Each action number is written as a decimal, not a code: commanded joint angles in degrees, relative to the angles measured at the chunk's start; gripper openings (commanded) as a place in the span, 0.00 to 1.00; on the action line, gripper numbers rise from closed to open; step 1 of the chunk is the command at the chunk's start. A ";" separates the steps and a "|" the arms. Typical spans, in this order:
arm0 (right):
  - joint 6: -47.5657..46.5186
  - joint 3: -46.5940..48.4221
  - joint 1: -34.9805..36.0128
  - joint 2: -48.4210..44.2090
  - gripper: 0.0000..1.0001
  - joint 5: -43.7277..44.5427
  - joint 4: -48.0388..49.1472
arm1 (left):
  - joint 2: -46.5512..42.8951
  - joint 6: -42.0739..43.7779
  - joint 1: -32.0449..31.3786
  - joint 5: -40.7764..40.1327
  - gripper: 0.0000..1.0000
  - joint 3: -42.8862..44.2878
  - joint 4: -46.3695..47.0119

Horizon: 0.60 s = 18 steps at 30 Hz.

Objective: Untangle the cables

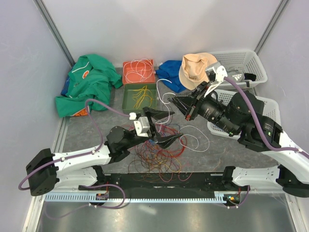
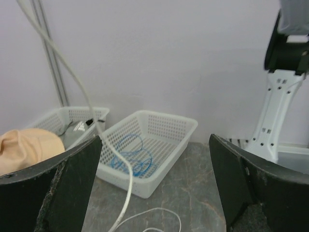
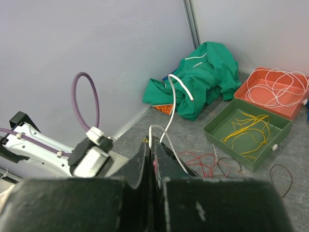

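Note:
A tangle of thin red, orange and dark cables point(image 1: 157, 154) lies on the grey table in front of the arm bases. My right gripper point(image 1: 175, 99) point(image 3: 150, 141) is shut on a white cable point(image 3: 170, 104), lifted above the table. From the jaws the white cable point(image 1: 166, 99) hangs down to loose loops point(image 1: 194, 137). My left gripper point(image 1: 166, 126) point(image 2: 155, 140) hangs open over the tangle with the white cable between its fingers point(image 2: 58, 188). The same white cable point(image 2: 115, 164) crosses its view.
An orange tray point(image 1: 126, 77) holds white cables and a green tray point(image 1: 126, 99) holds yellow ones. A white basket point(image 2: 181, 137) holds a blue cable point(image 2: 130, 155). A second basket point(image 1: 248, 60), a tan hat point(image 1: 195, 67), a green garment point(image 1: 87, 84) and a blue cloth point(image 1: 170, 72) lie at the back.

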 commanded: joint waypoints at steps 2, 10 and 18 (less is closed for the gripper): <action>0.91 -0.82 -0.11 -0.81 0.00 -1.36 2.31 | 2.53 5.38 -0.29 -7.11 0.93 3.65 -3.13; 0.21 -3.11 -0.11 -2.83 0.00 0.40 2.39 | -0.97 3.54 -0.20 -9.32 0.15 2.16 -6.74; -0.14 -8.98 -0.11 -6.16 0.35 4.78 2.57 | -6.79 -5.14 -0.12 -21.61 0.02 12.77 -32.45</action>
